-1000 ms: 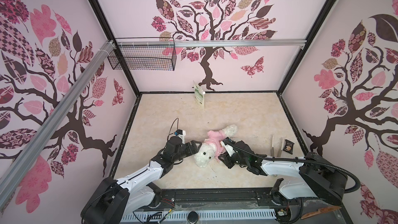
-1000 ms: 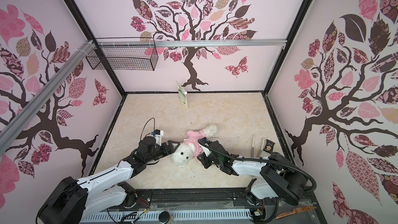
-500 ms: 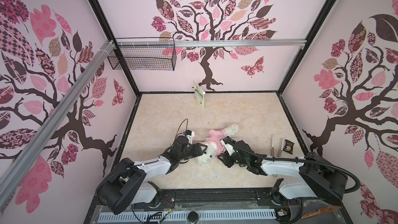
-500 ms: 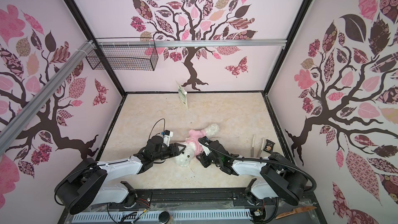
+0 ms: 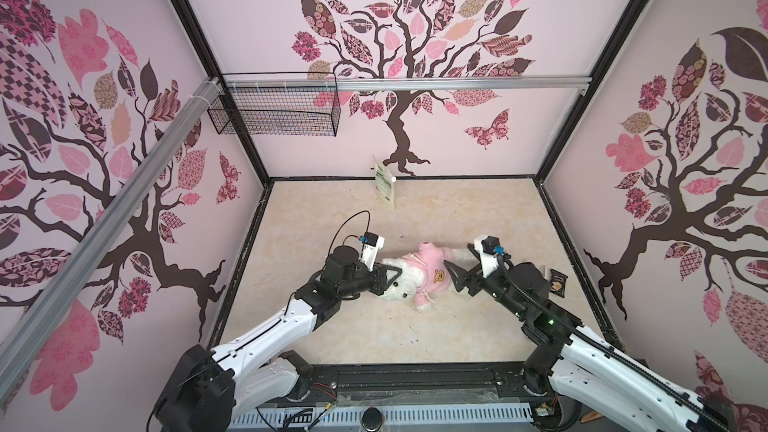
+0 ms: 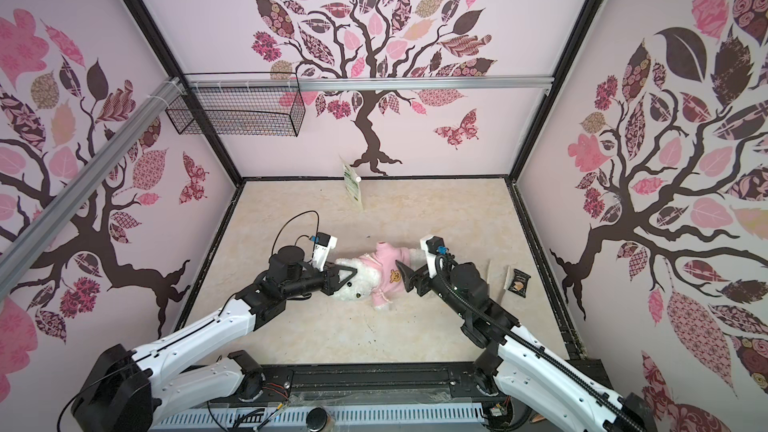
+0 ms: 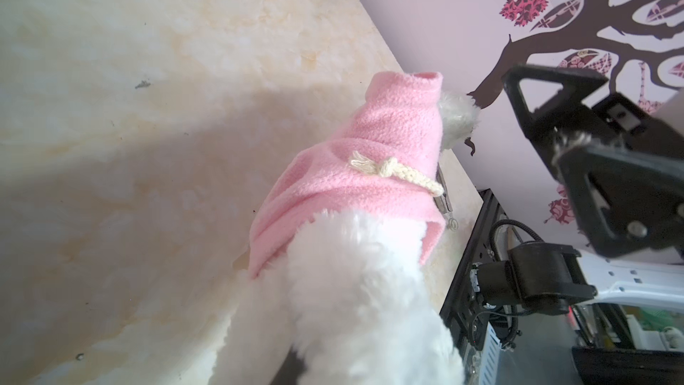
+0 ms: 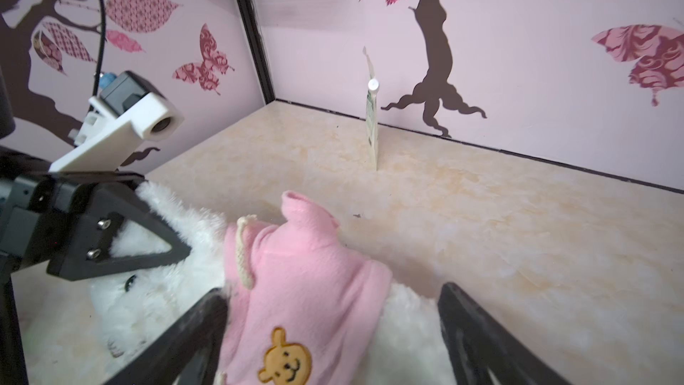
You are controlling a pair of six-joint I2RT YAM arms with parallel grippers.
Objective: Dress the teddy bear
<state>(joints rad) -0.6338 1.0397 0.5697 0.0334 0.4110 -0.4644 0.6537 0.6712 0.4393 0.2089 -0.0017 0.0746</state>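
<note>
The teddy bear [image 5: 400, 286] is held above the tabletop, head toward the left arm, a white leg pointing right. A pink hooded top [image 5: 430, 271] with a bear-face patch [image 8: 285, 364] covers its body; one sleeve stands up empty. My left gripper [image 5: 392, 279] is shut on the fluffy head [image 8: 148, 298], and white fur [image 7: 351, 309] fills the lower middle of the left wrist view and hides most of the jaws. My right gripper [image 8: 329, 327] is open, its fingers [image 8: 192, 327] on either side of the bear's clothed body [image 6: 384, 272].
A green-and-white pouch [image 5: 384, 182] stands upright near the back wall. A small dark packet [image 5: 557, 280] and a thin strip lie by the right wall. A wire basket [image 5: 274, 114] hangs from the rail at the back left.
My left gripper has closed on the bear's head. My right gripper has opened, letting go of the pink top, and now straddles the body. The bear has been lifted and turned.
</note>
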